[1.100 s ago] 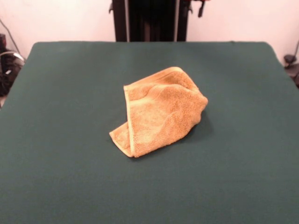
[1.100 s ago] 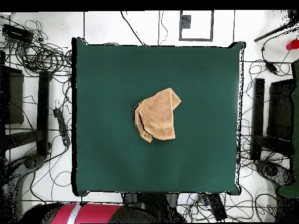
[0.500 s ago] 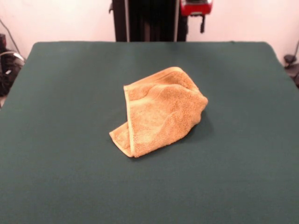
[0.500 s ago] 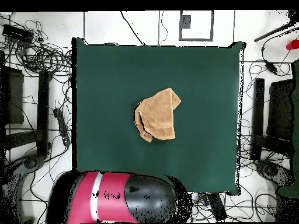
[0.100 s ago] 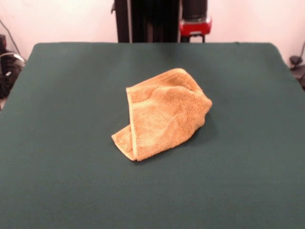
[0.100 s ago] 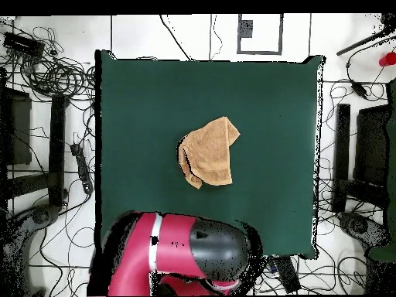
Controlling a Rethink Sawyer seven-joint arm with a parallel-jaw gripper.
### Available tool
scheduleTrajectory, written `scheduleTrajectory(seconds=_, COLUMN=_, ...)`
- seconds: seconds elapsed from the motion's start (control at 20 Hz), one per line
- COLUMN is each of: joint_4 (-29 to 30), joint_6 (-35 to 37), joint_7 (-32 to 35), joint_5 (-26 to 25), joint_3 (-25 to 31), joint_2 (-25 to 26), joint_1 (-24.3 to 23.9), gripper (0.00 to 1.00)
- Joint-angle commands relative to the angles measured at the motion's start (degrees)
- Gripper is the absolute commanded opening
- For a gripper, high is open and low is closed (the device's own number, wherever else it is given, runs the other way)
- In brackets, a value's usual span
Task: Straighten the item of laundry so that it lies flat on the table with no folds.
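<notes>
The table (image 5: 57, 181) (image 6: 155, 100), covered in dark green cloth, fills most of both views. The red and black arm (image 6: 182, 255) reaches over the table's edge on the robot's side in the overhead view; in the front view only a red and black piece of it (image 5: 194, 21) shows at the top, above the table's far edge. The jaws themselves are wide open.

The towel (image 5: 162, 114) (image 6: 209, 152) lies near the middle of the table, well apart from the arm's end and untouched by it. It is orange-tan terry, crumpled and folded over itself in a rough triangular heap. A hemmed edge runs down its left side in the front view, and a folded corner pokes out at the lower left.
</notes>
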Motion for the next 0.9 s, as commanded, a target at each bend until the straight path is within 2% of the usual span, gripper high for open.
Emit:
scheduleTrajectory(seconds=0.05, joint_4=-10.5, joint_6=12.0, joint_7=5.5, joint_5=-2.3, joint_3=-0.3, joint_2=15.8, joint_1=-1.8, gripper=1.0)
scheduleTrajectory(seconds=0.3, joint_4=-12.1, joint_6=15.2, joint_7=4.9, joint_5=-4.3, joint_3=0.4, joint_2=15.0, joint_1=-4.0, gripper=1.0)
scheduleTrajectory(seconds=0.6, joint_4=-10.5, joint_6=13.6, joint_7=5.7, joint_5=-4.0, joint_3=0.1, joint_2=14.1, joint_1=-2.8, gripper=1.0)
scheduleTrajectory(seconds=0.7, joint_4=-7.8, joint_6=14.8, joint_7=5.9, joint_5=-4.6, joint_3=0.7, joint_2=11.6, joint_1=-3.3, gripper=1.0)
scheduleTrajectory(seconds=0.9, joint_4=0.3, joint_6=18.1, joint_7=6.0, joint_5=-4.1, joint_3=2.1, joint_2=3.2, joint_1=-3.4, gripper=1.0)
